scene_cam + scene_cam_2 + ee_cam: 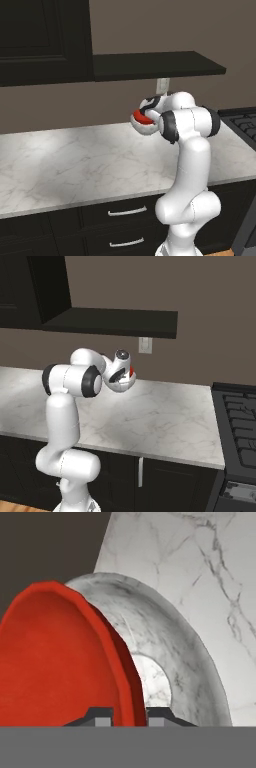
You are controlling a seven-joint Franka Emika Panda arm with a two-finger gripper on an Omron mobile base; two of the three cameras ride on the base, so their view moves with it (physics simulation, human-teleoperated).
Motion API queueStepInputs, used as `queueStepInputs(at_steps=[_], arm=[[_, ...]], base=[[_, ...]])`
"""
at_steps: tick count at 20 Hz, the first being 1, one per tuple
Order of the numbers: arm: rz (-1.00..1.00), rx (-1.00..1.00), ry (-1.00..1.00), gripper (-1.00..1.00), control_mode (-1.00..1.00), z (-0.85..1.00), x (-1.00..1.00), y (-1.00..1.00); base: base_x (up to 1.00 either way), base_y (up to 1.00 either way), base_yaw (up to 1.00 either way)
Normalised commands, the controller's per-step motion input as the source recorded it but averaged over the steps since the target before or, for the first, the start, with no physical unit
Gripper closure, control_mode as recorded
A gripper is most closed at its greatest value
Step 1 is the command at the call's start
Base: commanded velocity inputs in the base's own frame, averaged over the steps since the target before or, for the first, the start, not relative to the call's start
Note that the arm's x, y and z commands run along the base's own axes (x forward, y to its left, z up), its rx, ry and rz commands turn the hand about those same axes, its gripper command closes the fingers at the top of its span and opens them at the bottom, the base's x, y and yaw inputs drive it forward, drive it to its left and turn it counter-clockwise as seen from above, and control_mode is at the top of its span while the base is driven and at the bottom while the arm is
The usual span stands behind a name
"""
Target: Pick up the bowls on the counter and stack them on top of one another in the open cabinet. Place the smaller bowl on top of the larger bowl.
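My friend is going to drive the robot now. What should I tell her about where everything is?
Gripper: shut on the red bowl, fingers pinching its rim.
Red bowl: held up in the air above the counter, below the open cabinet shelf.
White bowl: seen right behind the red one in the hand view; whether it rests on the counter or hangs with it I cannot tell.
Done: red bowl picked up.
Left: get the white bowl onto the cabinet shelf first, then set the red bowl inside it.
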Motion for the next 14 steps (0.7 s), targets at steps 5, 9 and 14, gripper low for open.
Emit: queueStepInputs(at_steps=[5,9,14], arm=[[0.00,0.00,0.05,-1.00,-1.00,-0.07,0.00,0.10],[0.00,0.00,0.01,-1.00,-1.00,-0.04,0.00,0.05],[0.00,0.00,0.00,-1.00,-1.00,0.00,0.00,0.00]], base=[[0.00,0.00,0.00],[0.00,0.00,0.00],[0.00,0.00,0.00]])
